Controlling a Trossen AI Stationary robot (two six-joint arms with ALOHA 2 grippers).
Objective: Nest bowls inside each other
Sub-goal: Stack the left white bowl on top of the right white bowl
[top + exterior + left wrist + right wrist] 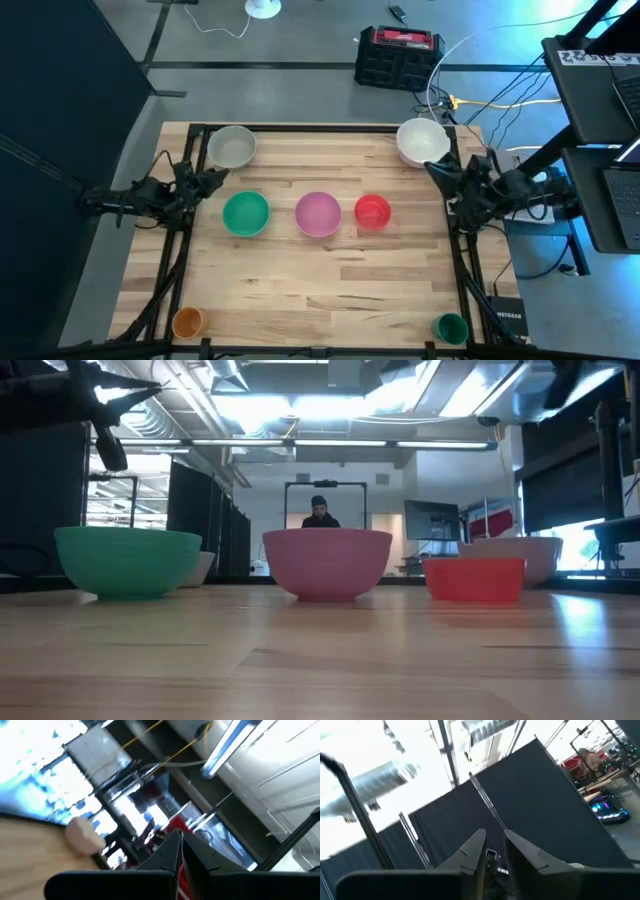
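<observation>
Three bowls stand in a row across the table's middle: green (pixel 245 213), pink (pixel 318 213) and the small red one (pixel 372 211). A pale grey bowl (pixel 232 147) sits at the far left and a white bowl (pixel 422 140) at the far right. All rest upright on their bases, apart from one another. My left gripper (pixel 222 178) hovers shut at the left edge, between the grey and green bowls. My right gripper (pixel 432 167) hovers at the right edge just near of the white bowl, its fingers (pixel 475 845) a little apart, holding nothing.
An orange cup (pixel 187 321) stands at the near left corner and a green cup (pixel 451 326) at the near right corner. Bare wood lies between the bowl row and the near edge. A person (pixel 319 512) sits in the room beyond the far edge.
</observation>
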